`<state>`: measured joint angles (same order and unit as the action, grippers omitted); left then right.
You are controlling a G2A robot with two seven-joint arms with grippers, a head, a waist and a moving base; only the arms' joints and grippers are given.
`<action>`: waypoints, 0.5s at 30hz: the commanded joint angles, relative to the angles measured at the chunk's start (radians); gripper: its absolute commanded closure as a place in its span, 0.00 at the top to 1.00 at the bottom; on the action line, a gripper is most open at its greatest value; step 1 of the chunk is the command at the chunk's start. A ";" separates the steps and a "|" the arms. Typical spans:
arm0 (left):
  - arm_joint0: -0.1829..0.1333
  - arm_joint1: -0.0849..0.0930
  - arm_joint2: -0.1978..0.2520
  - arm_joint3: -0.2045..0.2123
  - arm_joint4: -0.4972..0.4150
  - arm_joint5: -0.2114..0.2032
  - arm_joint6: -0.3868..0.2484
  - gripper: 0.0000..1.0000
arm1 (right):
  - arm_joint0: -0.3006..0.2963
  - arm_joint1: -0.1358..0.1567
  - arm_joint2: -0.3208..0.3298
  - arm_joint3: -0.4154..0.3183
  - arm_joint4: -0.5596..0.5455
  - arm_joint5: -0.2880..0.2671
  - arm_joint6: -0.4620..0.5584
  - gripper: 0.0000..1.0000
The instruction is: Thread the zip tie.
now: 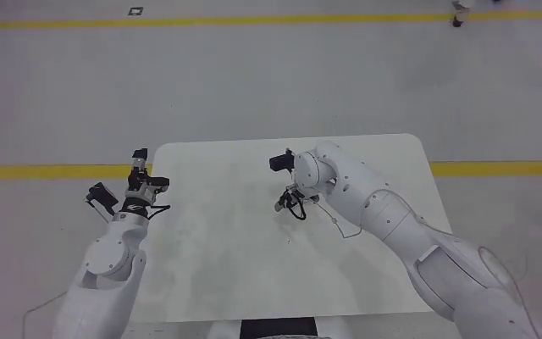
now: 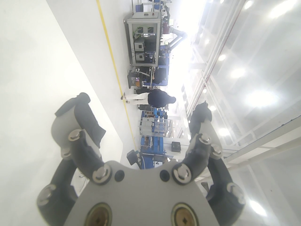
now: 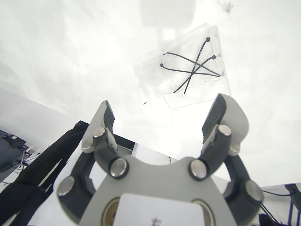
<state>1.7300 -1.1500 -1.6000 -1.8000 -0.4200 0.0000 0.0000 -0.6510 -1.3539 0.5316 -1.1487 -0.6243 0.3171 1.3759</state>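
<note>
White tabletop (image 1: 254,271) takes up about a third of the top view, with one arm on each side of it. The right arm reaches over the middle of the table. Its gripper (image 3: 163,104) hangs above the surface with the jaws spread wide and nothing between the ribbed pads (image 3: 215,116). The left gripper (image 2: 142,102) sits at the table's left edge, turned out toward the hall. It is just as wide open and just as empty, and it is well apart from the work.

Ahead of the right gripper and not touching it, a shallow clear tray (image 3: 223,55) rests on the table. Inside lie several black zip ties (image 3: 195,68), crossed over one another in a loose pile. Three small square heads can be made out.

No tie is picked up yet, so the task looks to be at its very start.

The main risk is the overlap, since closing on the crossing point would likely lift two ties or drag the whole pile. The ties also lie flat and thin, so the pads may slip off one. The tray looks light, and a finger catching its wall could shove or tip it. Threading probably needs both grippers, and the thin tail could easily miss the head's small slot.
</note>
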 commanded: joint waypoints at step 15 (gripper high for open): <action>0.000 0.000 0.000 0.000 0.000 0.000 0.000 1.00 | -0.016 -0.008 0.011 0.015 -0.042 0.000 0.001 0.31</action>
<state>1.7300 -1.1500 -1.6000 -1.8000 -0.4200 0.0000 0.0000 -0.6656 -1.3611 0.5430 -1.1357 -0.6654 0.3180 1.3779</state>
